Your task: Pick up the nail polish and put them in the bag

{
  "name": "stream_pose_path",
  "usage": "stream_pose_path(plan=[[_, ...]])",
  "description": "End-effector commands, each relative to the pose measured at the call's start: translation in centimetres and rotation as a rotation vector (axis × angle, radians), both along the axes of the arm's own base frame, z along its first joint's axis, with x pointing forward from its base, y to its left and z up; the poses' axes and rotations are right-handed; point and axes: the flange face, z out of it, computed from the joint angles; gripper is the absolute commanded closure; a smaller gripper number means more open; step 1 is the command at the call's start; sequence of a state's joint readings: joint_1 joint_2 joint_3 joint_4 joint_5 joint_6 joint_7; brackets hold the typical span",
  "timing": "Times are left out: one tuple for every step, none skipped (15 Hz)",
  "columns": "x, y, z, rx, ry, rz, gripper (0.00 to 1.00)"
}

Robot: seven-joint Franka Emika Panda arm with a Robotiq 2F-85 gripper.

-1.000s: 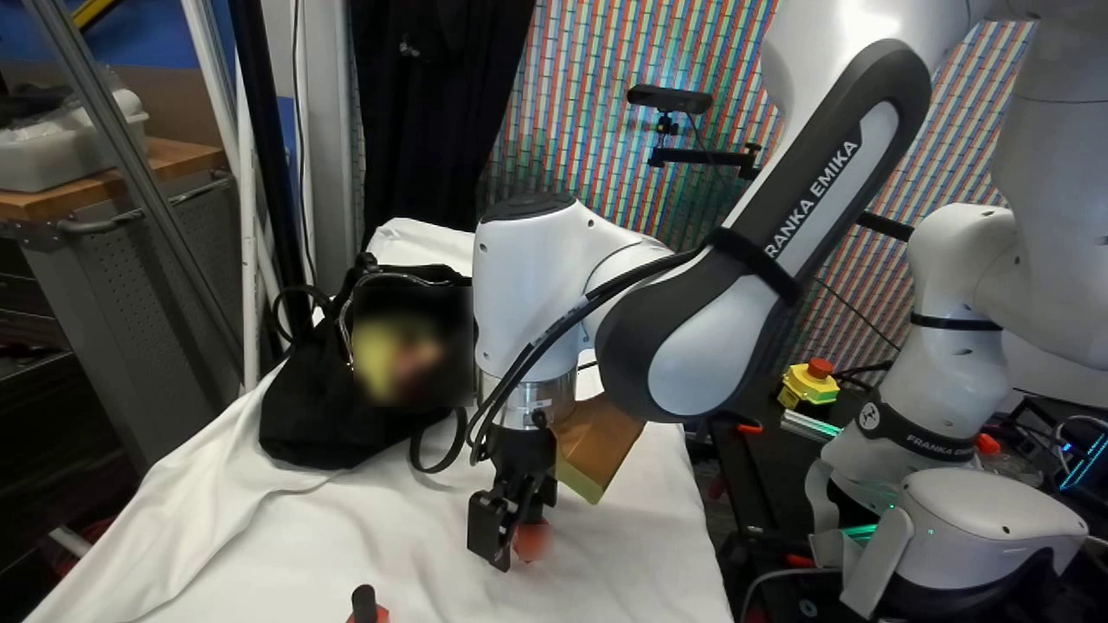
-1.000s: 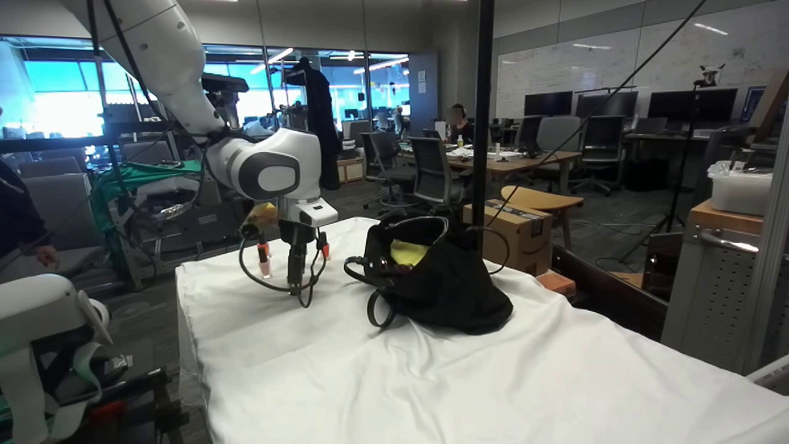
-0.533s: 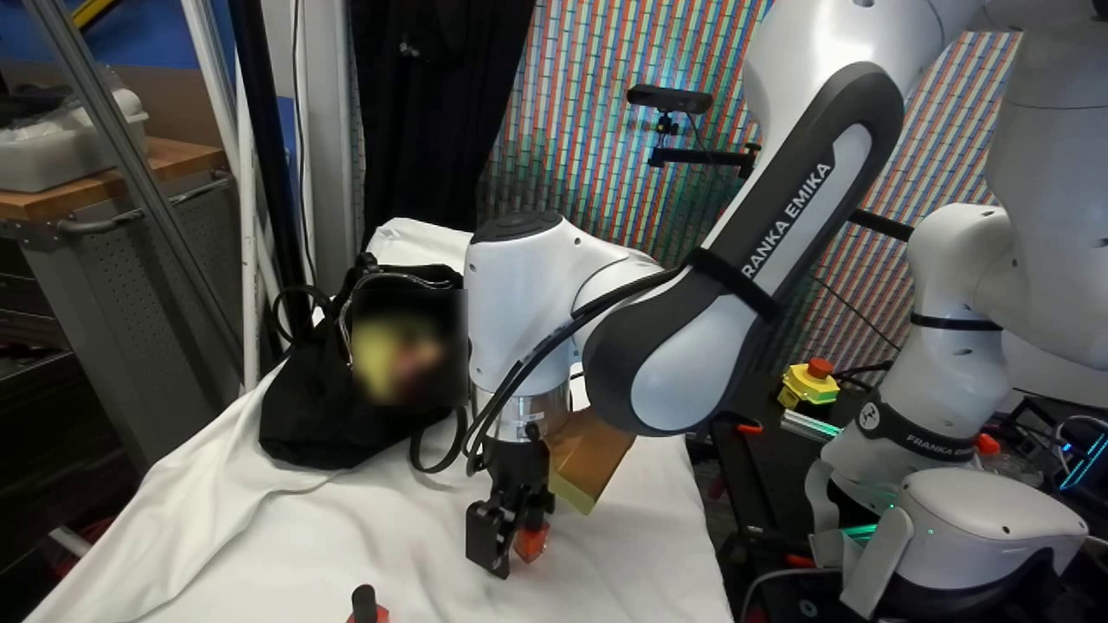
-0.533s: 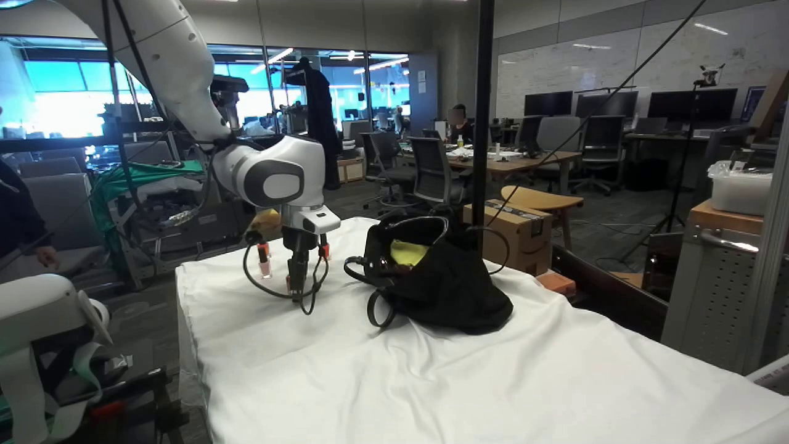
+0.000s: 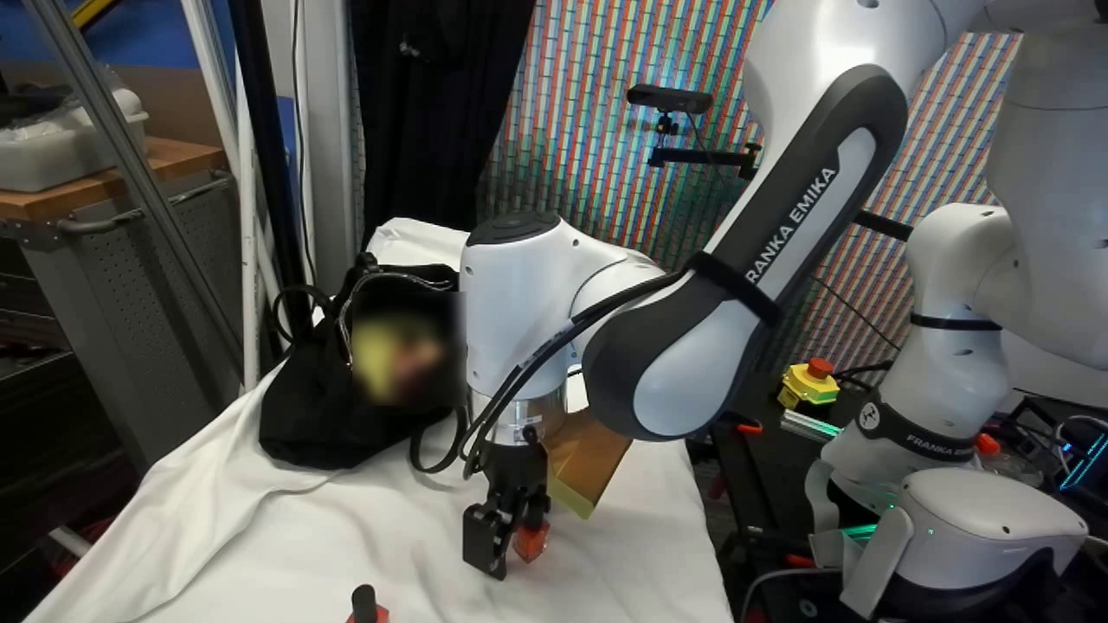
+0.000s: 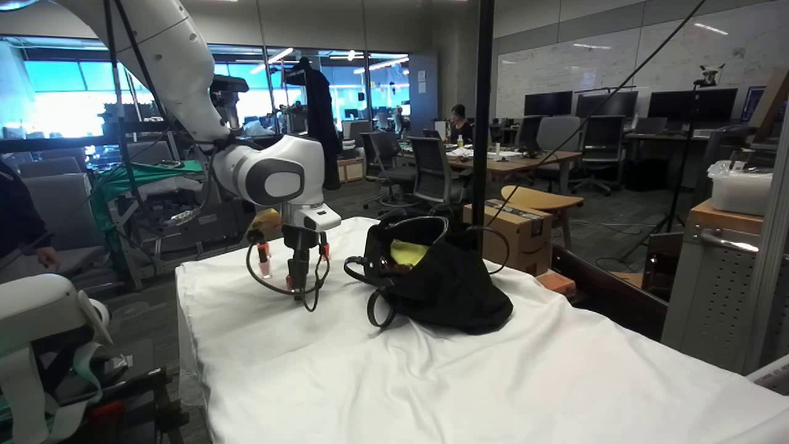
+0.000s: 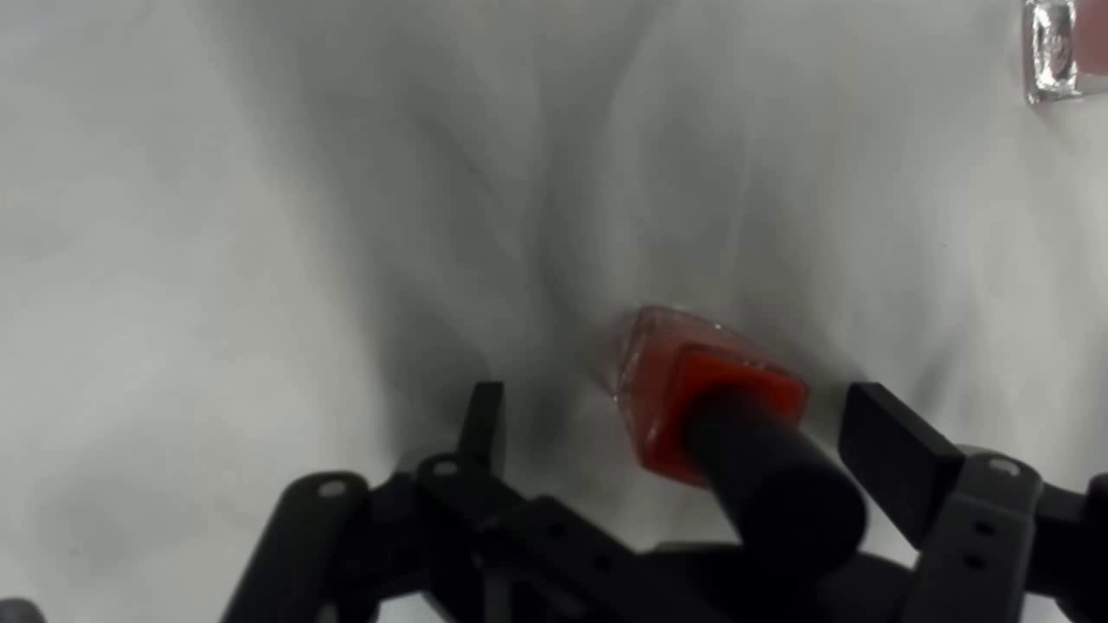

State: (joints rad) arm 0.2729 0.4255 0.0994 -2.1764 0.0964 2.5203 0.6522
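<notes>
A red nail polish bottle (image 7: 666,381) with a black cap (image 7: 805,502) stands between the fingers of my gripper (image 7: 679,428) in the wrist view. The jaws are open, with gaps on both sides, the cap nearer the right finger (image 7: 900,459). The same bottle shows beside the gripper (image 5: 511,549) in an exterior view (image 5: 531,542). Another red bottle (image 5: 364,601) stands at the bottom edge there. A pinkish bottle (image 6: 265,265) stands left of the gripper (image 6: 299,290) in an exterior view. The black bag (image 6: 456,290), with yellow lining (image 6: 408,253), stands right of it.
A white cloth (image 6: 493,382) covers the table. Bag handle loops (image 6: 381,308) lie on the cloth toward the gripper. A brown cardboard piece (image 5: 590,459) is by the wrist. A black pole (image 6: 484,123) rises behind the bag. A second white arm (image 5: 935,381) stands beside the table.
The arm, its gripper already around the red bottle, has come down a little, mostly in the earlier half second. Since then it has shifted only slightly. The bag and other bottles have not moved.
</notes>
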Motion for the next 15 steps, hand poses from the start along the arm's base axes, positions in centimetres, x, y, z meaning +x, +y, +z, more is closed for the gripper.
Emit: stream_pose_path(plan=[[0.1, 0.6, 1.6, -0.044, -0.020, 0.013, 0.00], [0.0, 0.7, 1.8, -0.056, -0.020, 0.009, 0.00], [-0.1, 0.8, 2.0, -0.063, -0.019, 0.007, 0.00], [-0.3, 0.9, 2.2, -0.072, -0.021, 0.007, 0.00], [-0.5, 1.1, 2.4, -0.078, -0.020, 0.006, 0.00], [-0.7, 1.3, 2.7, -0.081, -0.020, 0.005, 0.00], [-0.8, 1.5, 2.9, -0.083, -0.022, 0.005, 0.00], [-1.0, 1.7, 3.2, -0.086, -0.027, 0.012, 0.00], [-1.0, 1.9, 3.4, -0.088, -0.031, 0.015, 0.00], [-1.1, 2.0, 3.6, -0.087, -0.036, 0.013, 0.00], [-1.2, 2.1, 3.8, -0.084, -0.041, 0.013, 0.00], [-1.3, 2.2, 4.0, -0.083, -0.042, 0.011, 0.00], [-1.5, 2.2, 4.1, -0.082, -0.042, 0.006, 0.00], [-1.6, 2.2, 4.2, -0.080, -0.044, 0.004, 0.00], [-1.7, 2.2, 4.3, -0.080, -0.046, 0.002, 0.00]])
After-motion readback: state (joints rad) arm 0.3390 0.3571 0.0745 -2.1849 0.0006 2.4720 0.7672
